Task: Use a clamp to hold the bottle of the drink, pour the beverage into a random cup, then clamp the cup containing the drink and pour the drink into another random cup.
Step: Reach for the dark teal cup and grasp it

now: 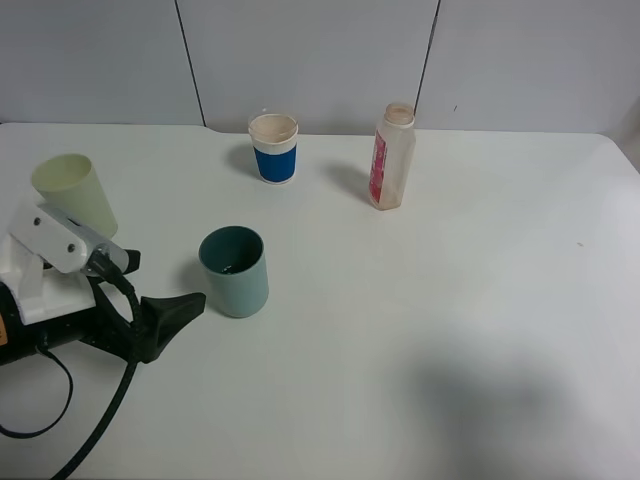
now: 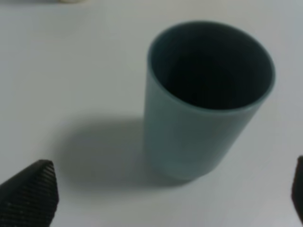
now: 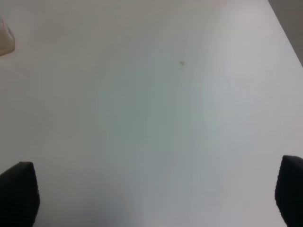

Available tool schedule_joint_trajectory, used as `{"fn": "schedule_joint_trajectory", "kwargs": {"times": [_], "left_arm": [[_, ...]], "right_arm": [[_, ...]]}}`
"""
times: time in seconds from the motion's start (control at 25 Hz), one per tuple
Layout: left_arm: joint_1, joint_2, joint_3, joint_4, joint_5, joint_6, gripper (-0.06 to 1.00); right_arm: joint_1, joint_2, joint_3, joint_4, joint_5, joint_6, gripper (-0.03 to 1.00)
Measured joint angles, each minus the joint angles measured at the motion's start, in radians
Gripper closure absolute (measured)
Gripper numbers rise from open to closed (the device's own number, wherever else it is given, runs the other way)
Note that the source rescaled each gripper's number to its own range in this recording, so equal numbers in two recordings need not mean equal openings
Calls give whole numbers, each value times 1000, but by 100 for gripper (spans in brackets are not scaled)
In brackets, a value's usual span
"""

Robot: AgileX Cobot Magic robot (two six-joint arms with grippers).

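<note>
L claw (image 2: 164,198) is wide open w/ nothing in it. The teal cup (image 2: 203,104) stands upright on the table (image 1: 450,330) right in front of it, not touched. R claw (image 3: 155,196) is wide open too, empty, over bare table. Cup looks light, thin & smooth, so it could slip or squash: I'd hold it round the middle, gently.

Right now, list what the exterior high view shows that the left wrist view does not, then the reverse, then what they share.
Exterior high only: the bottle, the blue-banded cup and the yellow-green cup. Left wrist only: a close look into the dark inside of the teal cup. Shared: that cup upright on the white table, with the left fingers open and just short of it.
</note>
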Motion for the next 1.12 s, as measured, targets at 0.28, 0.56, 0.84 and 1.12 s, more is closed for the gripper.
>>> {"fn": "schedule_joint_trajectory", "kwargs": {"times": [0.28, 0.56, 0.84, 1.12], "left_arm": [[0, 286, 3, 1, -322, 28, -6], [0, 467, 3, 2, -394, 77, -6], [0, 471, 3, -1, -400, 141, 8], [0, 473, -24, 0, -400, 162, 15]], "right_arm": [[0, 0, 0, 0, 0, 0, -3], [0, 0, 0, 0, 0, 0, -3], [0, 0, 0, 0, 0, 0, -3], [0, 0, 0, 0, 0, 0, -3]]}}
